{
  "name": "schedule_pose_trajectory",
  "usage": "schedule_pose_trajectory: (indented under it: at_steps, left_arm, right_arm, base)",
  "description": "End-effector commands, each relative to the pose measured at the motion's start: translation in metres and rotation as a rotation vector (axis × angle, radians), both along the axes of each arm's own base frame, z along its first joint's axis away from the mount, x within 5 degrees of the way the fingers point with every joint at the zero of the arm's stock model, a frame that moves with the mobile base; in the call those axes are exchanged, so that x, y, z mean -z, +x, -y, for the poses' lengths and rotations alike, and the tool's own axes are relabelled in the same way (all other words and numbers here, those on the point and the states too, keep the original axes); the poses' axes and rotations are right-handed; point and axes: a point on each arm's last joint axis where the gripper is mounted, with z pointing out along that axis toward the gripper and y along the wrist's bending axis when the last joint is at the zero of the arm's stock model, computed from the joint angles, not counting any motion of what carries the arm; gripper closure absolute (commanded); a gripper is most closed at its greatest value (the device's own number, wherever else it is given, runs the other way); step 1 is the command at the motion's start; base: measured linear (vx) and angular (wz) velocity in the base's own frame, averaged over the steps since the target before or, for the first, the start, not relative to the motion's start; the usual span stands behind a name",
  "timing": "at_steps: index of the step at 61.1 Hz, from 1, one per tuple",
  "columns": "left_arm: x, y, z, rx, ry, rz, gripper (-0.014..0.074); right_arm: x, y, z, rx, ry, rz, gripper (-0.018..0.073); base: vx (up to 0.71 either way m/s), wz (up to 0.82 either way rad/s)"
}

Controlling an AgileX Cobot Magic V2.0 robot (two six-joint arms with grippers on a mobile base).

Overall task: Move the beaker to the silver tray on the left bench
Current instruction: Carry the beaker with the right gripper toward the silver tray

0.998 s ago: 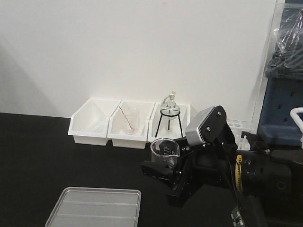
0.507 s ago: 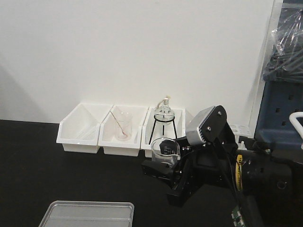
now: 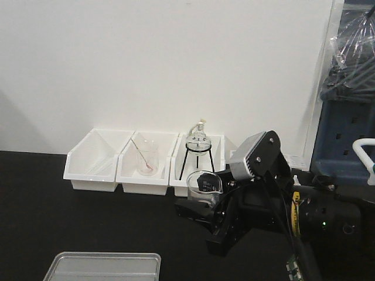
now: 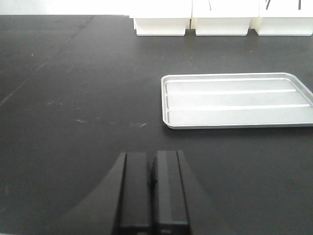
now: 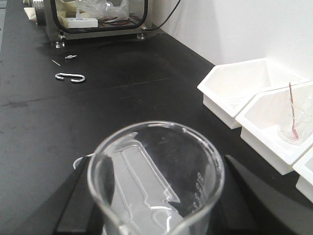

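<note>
- Black bench [image 3: 47,205] under a plain white wall, white bins [image 3: 94,170] lined up at the back.
- Clamped upright in the right gripper [image 5: 156,196]: beaker [image 3: 203,184].
- Left gripper [image 4: 151,196] pinched together, empty, with the silver tray [image 4: 234,115] ahead and slightly right of it.

right tool [image 3: 202,205] clamps the beaker [image 3: 203,185]; left tool [image 4: 152,164] fingers pressed together.

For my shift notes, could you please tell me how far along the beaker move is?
Done: the beaker is grasped by the right gripper. In hand: it is held over the left bench, short of the silver tray. Left: place it on the tray, which holds nothing, and release.
</note>
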Motion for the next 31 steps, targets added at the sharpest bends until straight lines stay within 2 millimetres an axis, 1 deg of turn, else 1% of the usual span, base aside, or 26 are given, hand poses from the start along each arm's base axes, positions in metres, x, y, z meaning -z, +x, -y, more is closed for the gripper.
schedule_pose_trajectory:
  at_steps: [1,22,31]
  left_arm:
    - [-0.001,0.002,0.000,0.000,-0.008,0.066,0.0595]
    - [-0.001,0.002,0.000,0.000,-0.008,0.066,0.0595]
    - [-0.001,0.002,0.000,0.000,-0.008,0.066,0.0595]
  right_arm:
    - [-0.025,-0.004,0.002,0.003,0.072,0.048,0.0571]
    - [-0.024,0.000,0.003,0.051,0.086,0.034,0.0571]
    - [-0.010,0.012,0.000,0.079,0.117,-0.032,0.0571]
  base:
    - [0.00,-0.02]
    - [0.01,-0.03]
    - [0.01,-0.03]
